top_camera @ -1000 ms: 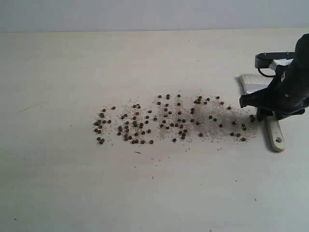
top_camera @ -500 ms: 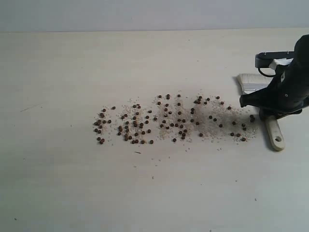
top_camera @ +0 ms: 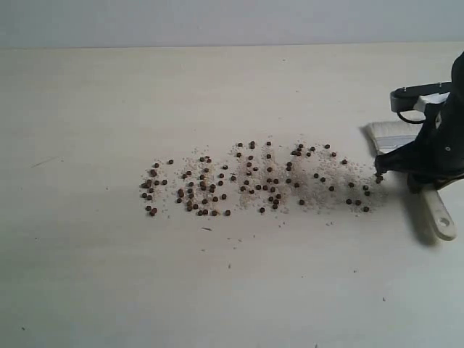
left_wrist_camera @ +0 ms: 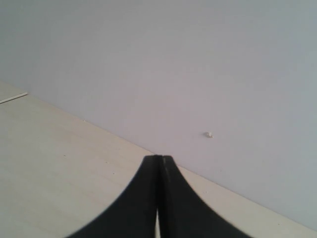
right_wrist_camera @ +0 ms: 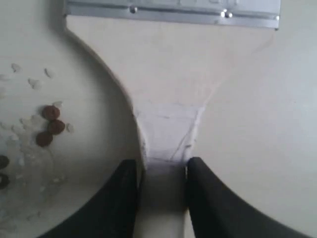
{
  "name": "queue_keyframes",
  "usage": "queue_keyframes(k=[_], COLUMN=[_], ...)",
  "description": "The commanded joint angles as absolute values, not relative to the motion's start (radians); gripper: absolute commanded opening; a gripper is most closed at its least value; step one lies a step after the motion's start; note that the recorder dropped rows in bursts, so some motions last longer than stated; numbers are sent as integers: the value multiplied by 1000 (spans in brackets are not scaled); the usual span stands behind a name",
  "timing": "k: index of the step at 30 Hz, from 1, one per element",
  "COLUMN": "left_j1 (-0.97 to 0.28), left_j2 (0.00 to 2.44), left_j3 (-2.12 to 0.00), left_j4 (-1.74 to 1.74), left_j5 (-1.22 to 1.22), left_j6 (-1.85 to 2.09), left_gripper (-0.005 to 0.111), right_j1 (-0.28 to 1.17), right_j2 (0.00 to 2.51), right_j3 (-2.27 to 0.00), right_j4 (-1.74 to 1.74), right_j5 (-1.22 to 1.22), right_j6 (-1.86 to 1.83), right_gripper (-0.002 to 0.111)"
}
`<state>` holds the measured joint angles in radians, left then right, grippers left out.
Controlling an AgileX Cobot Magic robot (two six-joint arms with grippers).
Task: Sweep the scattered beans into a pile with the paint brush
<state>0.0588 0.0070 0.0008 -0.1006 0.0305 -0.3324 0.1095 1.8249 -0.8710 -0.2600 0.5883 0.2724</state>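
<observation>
Grip is the news here: we see the right gripper [right_wrist_camera: 161,196] pinched onto the narrow neck of the paint brush [right_wrist_camera: 168,74], one black finger pressed to each side of the pale wood. A second ago those jaws stood wider around a brush lying nearer the spill. Now the brush [top_camera: 441,216] sits further right, and a shadow under its handle end suggests to us that it has come up off the table [top_camera: 217,290]. We judge that the pick-up is done and no sweeping has begun.

The beans [top_camera: 254,181] have not moved. They lie in a long, loose band across the middle of the table, its right end just beside the gripper.

The handle is smooth cream wood, flaring from a slim neck into broad shoulders under a bright metal ferrule [right_wrist_camera: 173,12] with small rivets. The bristles [top_camera: 391,134] are flat and whitish. The beans are tiny, round, matt reddish-brown, bedded in fine pale crumbs [top_camera: 319,194]. The table is pale and matt.

The left gripper [left_wrist_camera: 158,161] is pressed closed on nothing, away from the work.
</observation>
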Motion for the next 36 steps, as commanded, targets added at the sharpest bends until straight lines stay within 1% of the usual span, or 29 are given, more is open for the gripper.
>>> queue_keyframes(k=[1, 6, 13, 20, 25, 36], left_j1=[61, 61, 61, 61, 61, 61], left_j2=[3, 3, 3, 3, 3, 3], left_j3=[0, 0, 0, 0, 0, 0], left_j4=[-108, -108, -108, -108, -108, -108], left_j5=[31, 31, 31, 31, 31, 31], left_j6=[-334, -334, -334, -334, -334, -334], left_gripper=[0, 0, 0, 0, 0, 0], right_j1=[104, 104, 104, 104, 104, 104], right_j2=[1813, 1811, 1827, 1778, 1699, 1687], right_j3=[-875, -891, -891, -937, -942, -944], right_j4=[-267, -225, -158, -153, -155, -98], right_j5=[629, 686, 661, 842, 873, 991], right_j6=[240, 173, 116, 78, 51, -27], right_gripper=[0, 0, 0, 0, 0, 0])
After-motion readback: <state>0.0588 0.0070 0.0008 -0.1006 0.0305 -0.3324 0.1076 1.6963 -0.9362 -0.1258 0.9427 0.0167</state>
